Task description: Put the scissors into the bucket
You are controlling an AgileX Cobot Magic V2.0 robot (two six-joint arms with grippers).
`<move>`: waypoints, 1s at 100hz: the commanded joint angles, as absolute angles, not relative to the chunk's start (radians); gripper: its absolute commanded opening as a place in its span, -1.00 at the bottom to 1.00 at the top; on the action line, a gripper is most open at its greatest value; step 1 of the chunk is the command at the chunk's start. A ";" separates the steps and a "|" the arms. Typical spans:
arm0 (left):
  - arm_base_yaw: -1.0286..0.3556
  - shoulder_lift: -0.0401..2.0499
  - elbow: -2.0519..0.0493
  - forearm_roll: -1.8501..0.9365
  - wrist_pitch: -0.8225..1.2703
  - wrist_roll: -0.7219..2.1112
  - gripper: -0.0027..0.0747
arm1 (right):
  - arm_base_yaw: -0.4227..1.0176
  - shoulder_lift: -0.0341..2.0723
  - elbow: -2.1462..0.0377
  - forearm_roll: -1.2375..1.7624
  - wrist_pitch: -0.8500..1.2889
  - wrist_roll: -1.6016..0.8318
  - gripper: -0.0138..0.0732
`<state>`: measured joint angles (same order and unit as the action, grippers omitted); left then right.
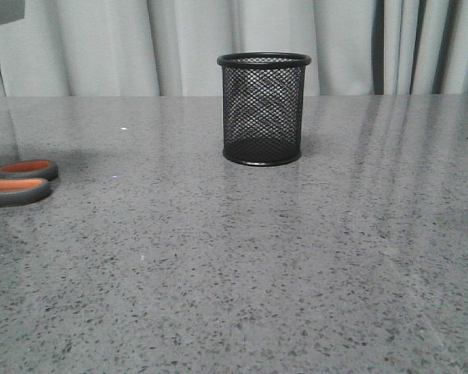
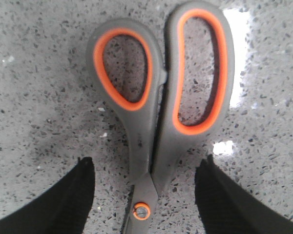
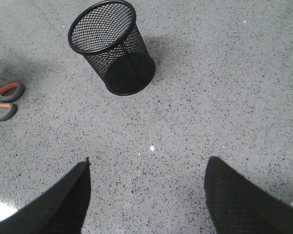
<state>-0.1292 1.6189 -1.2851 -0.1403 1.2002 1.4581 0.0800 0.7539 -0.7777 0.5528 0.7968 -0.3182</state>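
Observation:
The scissors [image 2: 151,122] lie flat on the speckled grey table, their grey, orange-lined handle loops showing at the far left of the front view [image 1: 19,183] and in the right wrist view [image 3: 2,100]. The blades are hidden. My left gripper [image 2: 145,195] is open above them, one finger on each side of the handle neck near the orange pivot, not touching. The bucket [image 1: 264,109], a black mesh cup, stands upright and empty at the table's centre back; it also shows in the right wrist view [image 3: 112,46]. My right gripper [image 3: 147,190] is open and empty over bare table.
Grey curtains [image 1: 218,39] hang behind the table's back edge. A bright light reflection [image 2: 239,53] lies on the tabletop beside the scissors' handles.

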 commanded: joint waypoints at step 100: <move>-0.135 1.705 -1.314 -0.144 1.201 1.509 -0.77 | 0.083 0.757 -0.812 0.566 0.759 -0.325 0.34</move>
<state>-0.1292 1.7093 -1.3084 -0.1320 1.2318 1.5034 0.0800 0.7539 -0.7777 0.5528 0.8047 -0.3177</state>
